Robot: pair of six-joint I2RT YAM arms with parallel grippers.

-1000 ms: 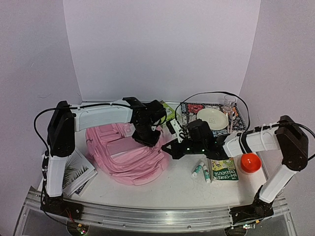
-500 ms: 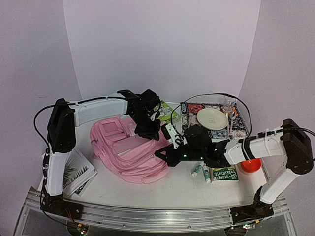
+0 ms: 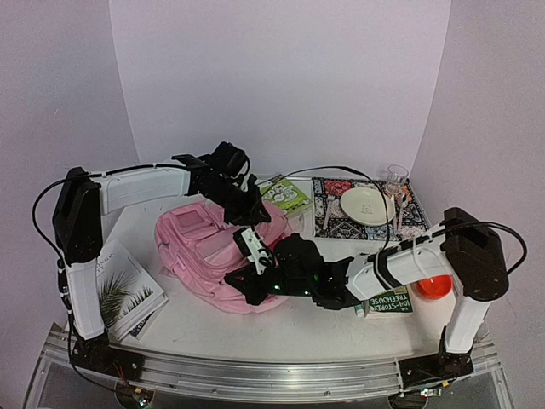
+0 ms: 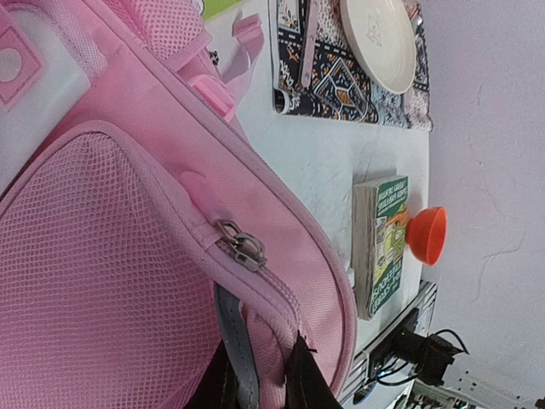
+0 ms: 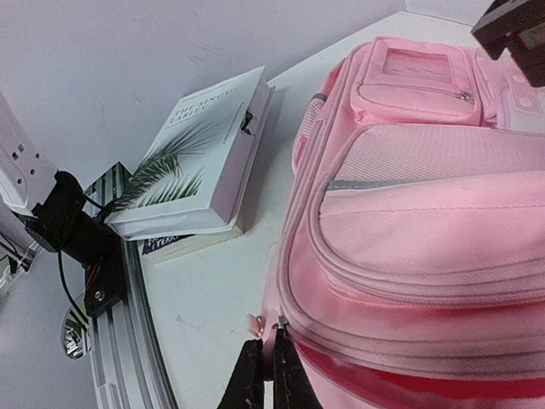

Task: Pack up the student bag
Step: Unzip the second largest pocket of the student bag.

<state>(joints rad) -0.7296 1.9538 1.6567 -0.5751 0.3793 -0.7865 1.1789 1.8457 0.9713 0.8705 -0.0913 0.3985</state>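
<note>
The pink student bag (image 3: 213, 251) lies flat at the table's centre left. My left gripper (image 3: 253, 211) is at its far right edge, shut on a fold of pink fabric beside a grey strap (image 4: 232, 332); its dark fingers (image 4: 302, 379) pinch the seam just below a metal zip slider (image 4: 243, 249). My right gripper (image 3: 239, 284) is low at the bag's near edge. It is shut on a small pink zip pull (image 5: 274, 339), with the bag (image 5: 426, 213) filling the view to the right of it.
A white palm-leaf book (image 3: 128, 294) (image 5: 200, 153) lies on another book left of the bag. Behind are a green book (image 3: 285, 194) and a patterned mat (image 3: 341, 217) with a plate (image 3: 367, 204) and a glass (image 3: 397, 179). A treehouse book (image 3: 389, 301) and an orange cup (image 3: 433, 287) sit right.
My right gripper has slid left along the bag's near edge, holding the zip pull. The left gripper has drawn the bag's far edge back and up; the bag has shifted.
</note>
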